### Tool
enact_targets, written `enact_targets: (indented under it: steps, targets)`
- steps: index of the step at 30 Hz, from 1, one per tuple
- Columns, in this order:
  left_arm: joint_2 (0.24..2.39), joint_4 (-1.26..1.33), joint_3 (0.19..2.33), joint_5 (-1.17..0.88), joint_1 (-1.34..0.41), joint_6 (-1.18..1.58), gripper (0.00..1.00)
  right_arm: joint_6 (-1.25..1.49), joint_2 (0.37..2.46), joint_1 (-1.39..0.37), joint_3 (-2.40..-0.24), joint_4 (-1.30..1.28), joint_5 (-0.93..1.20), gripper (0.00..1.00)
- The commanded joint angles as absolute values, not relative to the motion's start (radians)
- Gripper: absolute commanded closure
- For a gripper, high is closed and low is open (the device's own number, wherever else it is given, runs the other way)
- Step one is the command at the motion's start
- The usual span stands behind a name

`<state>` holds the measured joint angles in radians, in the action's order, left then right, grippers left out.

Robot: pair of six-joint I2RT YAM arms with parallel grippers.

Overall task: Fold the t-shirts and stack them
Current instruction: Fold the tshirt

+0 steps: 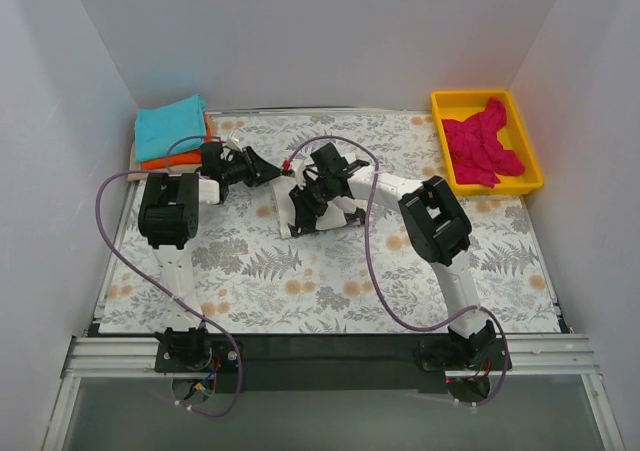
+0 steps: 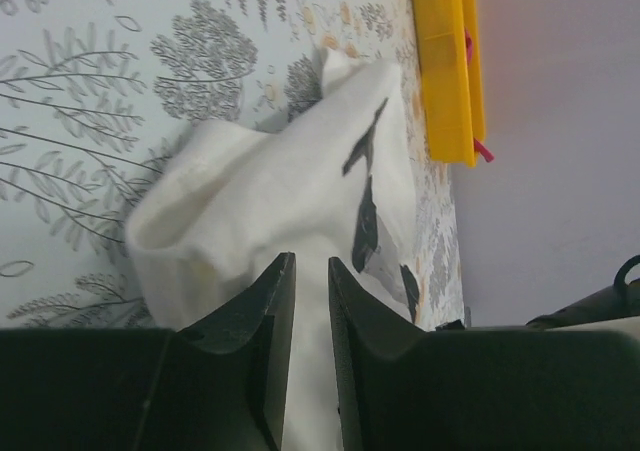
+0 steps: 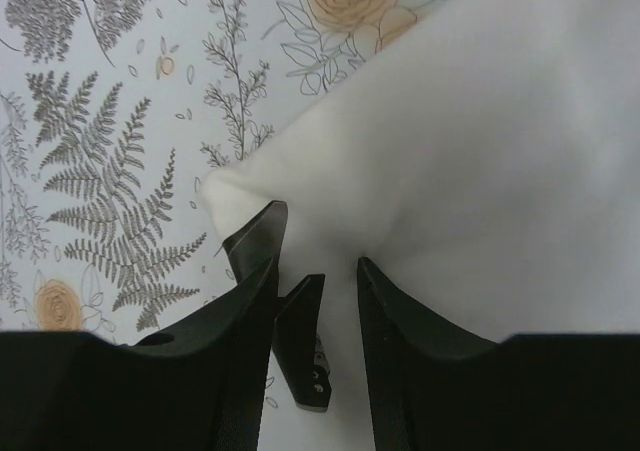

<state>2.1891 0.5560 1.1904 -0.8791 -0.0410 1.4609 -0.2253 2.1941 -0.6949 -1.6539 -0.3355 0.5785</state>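
Observation:
The cream-white t-shirt (image 1: 284,214) lies bunched at the middle of the table, with both grippers at it. My left gripper (image 1: 278,174) is shut on a raised fold of it (image 2: 260,191); the cloth runs between its narrow jaws (image 2: 311,259). My right gripper (image 1: 305,199) grips the same shirt (image 3: 480,141) from the other side, its jaws (image 3: 316,258) held apart by a thicker fold. The left fingers (image 3: 255,233) show beside it. The teal t-shirt (image 1: 170,126) lies folded on the orange one (image 1: 165,158) at the back left. The magenta-pink t-shirt (image 1: 483,143) is crumpled in a tray.
The yellow tray (image 1: 470,98) stands at the back right and shows in the left wrist view (image 2: 447,71). The floral grey table cloth (image 1: 300,281) covers the table. White walls enclose the back and both sides.

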Motion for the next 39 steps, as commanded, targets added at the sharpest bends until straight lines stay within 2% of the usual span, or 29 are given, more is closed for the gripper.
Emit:
enact_targets:
  steps: [1,6,10,11,14,17,20,24,28,34,39]
  targets:
    - [2.235,0.578,1.247,-0.824,-0.031,1.491,0.8,-0.199,2.22,-0.704,-1.634,-0.288,0.586,0.62]
    - [2.293,0.554,1.301,-0.811,-0.015,1.508,0.8,-0.222,2.201,-0.715,-1.542,-0.279,0.568,0.63]
    - [2.266,0.649,1.286,-0.873,-0.002,1.578,0.71,-0.259,2.128,-0.73,-1.488,-0.291,0.558,0.64]
    - [2.219,0.696,1.275,-0.906,0.03,1.583,0.64,-0.265,2.097,-0.736,-1.493,-0.299,0.549,0.64]
    - [2.108,0.703,1.209,-0.923,0.046,1.534,0.54,-0.235,2.062,-0.747,-1.575,-0.351,0.506,0.59]
    - [1.898,0.637,1.11,-0.858,0.081,1.427,0.5,-0.178,2.039,-0.77,-1.64,-0.367,0.373,0.53]
    - [1.712,0.436,1.036,-0.74,0.138,1.332,0.48,-0.108,2.083,-0.795,-1.75,-0.417,0.246,0.51]
    - [1.511,0.319,0.902,-0.686,0.26,1.275,0.4,-0.055,2.19,-0.845,-1.899,-0.465,0.101,0.51]
    - [1.274,0.178,0.789,-0.615,0.295,1.19,0.34,-0.014,2.27,-0.873,-1.998,-0.477,0.029,0.51]
    - [1.082,0.121,0.638,-0.561,0.295,1.187,0.3,0.017,2.376,-0.879,-2.088,-0.486,0.005,0.56]
    - [1.029,0.101,0.58,-0.565,0.295,1.196,0.3,0.025,2.414,-0.885,-2.154,-0.476,-0.135,0.56]
